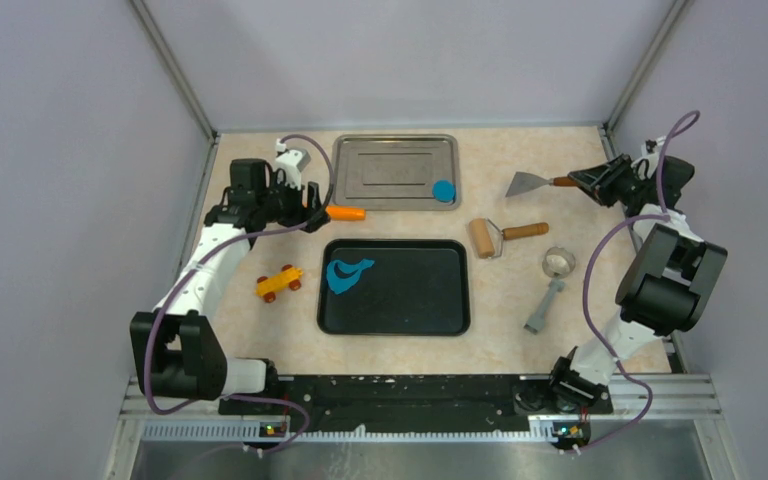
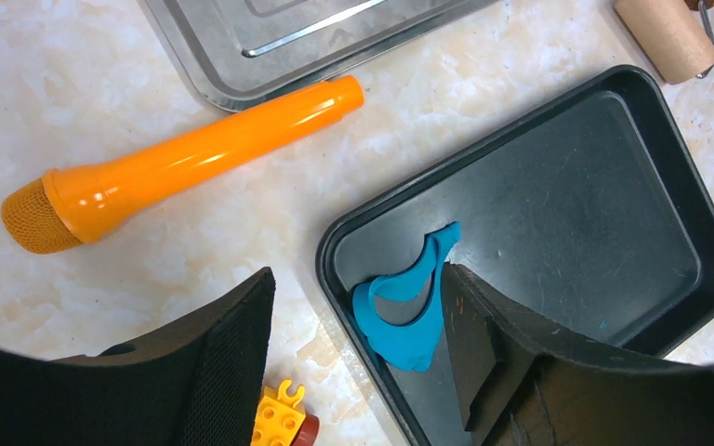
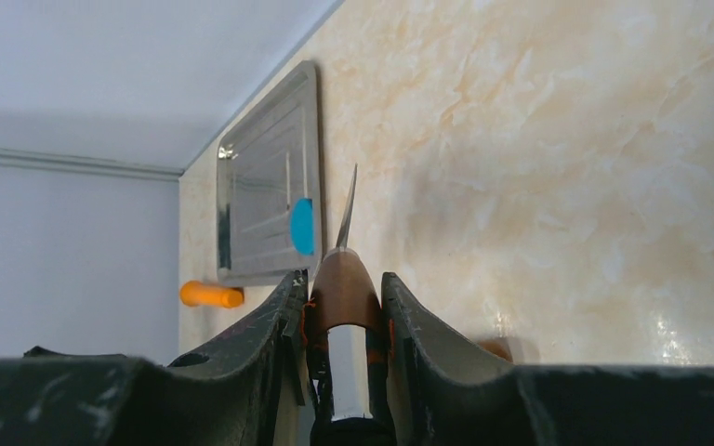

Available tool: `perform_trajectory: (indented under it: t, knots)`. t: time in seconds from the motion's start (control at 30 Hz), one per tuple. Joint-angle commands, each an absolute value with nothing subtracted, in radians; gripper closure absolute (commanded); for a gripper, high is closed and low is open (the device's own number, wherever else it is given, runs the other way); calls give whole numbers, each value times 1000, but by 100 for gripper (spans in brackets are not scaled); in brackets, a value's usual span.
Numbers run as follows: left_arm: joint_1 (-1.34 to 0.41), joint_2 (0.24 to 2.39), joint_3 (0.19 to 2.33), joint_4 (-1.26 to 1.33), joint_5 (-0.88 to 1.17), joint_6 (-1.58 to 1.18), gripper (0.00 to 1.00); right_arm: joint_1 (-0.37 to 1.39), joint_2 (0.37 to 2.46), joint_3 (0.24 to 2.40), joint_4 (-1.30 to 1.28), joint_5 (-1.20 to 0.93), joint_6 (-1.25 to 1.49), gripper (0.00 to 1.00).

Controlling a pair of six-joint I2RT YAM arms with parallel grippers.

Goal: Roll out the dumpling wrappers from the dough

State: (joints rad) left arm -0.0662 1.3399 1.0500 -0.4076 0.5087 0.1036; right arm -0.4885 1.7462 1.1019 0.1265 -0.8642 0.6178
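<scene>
The dough (image 2: 400,330) lies in the black tray (image 2: 567,204), below my left gripper (image 2: 358,279), which is open and holds nothing. It looks soft, thin and floppy, so I would lift it gently by its thick end. My right gripper (image 3: 344,283) squeezes the scraper (image 3: 342,260); 1 round wrapper (image 3: 302,226) sits ahead.

The worktop (image 2: 521,65) looks like glossy marble-pattern laminate. The silver tray (image 2: 242,46) is brushed metal, the black tray (image 2: 567,214) matt. The orange microphone (image 2: 195,153) is shiny plastic with a mesh head. The roller (image 2: 667,37) is bare wood, the dough (image 2: 400,321) smooth and matt. The scraper (image 1: 532,184) has a metal blade and maybe a wooden handle.
</scene>
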Motion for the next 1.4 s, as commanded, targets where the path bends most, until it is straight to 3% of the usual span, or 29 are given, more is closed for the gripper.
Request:
perform_trajectory:
  t: [0.0,0.27,0.67,0.87,1.07,1.13,1.2,1.37]
  knots:
    - [-66,1353,1104,-394,523,117,31,-486,1766,1115,200,-811,599,100]
    - [-69,1366,1106,-381,520,123,31,-486,1799,1086,167,-759,587,92]
    - [-69,1375,1089,-356,533,102,31,-488,1696,1072,-123,-632,467,45]
    - [-69,1373,1087,-342,517,67,30,-515,1571,1034,-306,-419,349,29]
    - [-69,1362,1043,-335,474,60,25,-534,1489,1007,-398,-281,91,21]
    - [-69,1365,1028,-332,450,55,21,-534,1485,1002,-406,-280,11,20]
    - [-69,1376,1022,-328,434,49,19,-534,1480,987,-387,-303,-27,9]
    - [-70,1421,1052,-310,429,34,18,-432,1498,1027,-359,-385,-44,6]
